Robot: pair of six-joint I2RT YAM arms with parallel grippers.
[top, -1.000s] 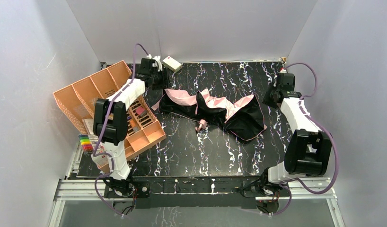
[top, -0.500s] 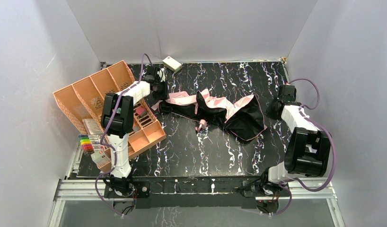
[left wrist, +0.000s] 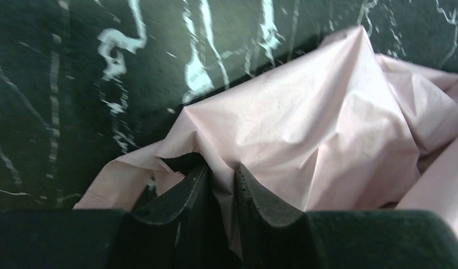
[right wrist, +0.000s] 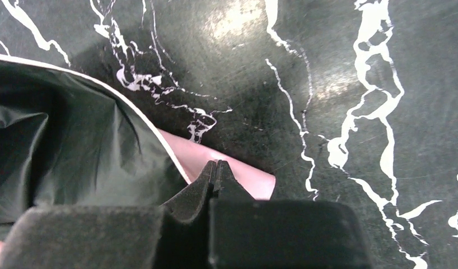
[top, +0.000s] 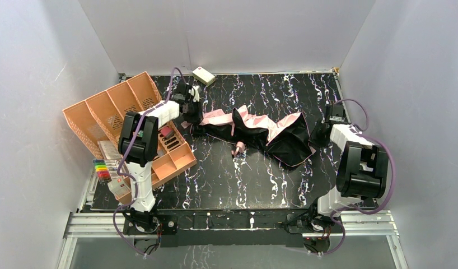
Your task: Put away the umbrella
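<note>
Pinching umbrella [top: 287, 140] fabric: left pincer [left wrist: 221, 172]; right pincer [right wrist: 215, 165] pressed together at its edge.

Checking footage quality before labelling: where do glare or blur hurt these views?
Right wrist: bright glare patches on the glossy black marbled table. Left wrist: table veins smeared by blur; pink-and-black folding umbrella fabric fairly sharp. Top external: evenly lit, sharp.
</note>
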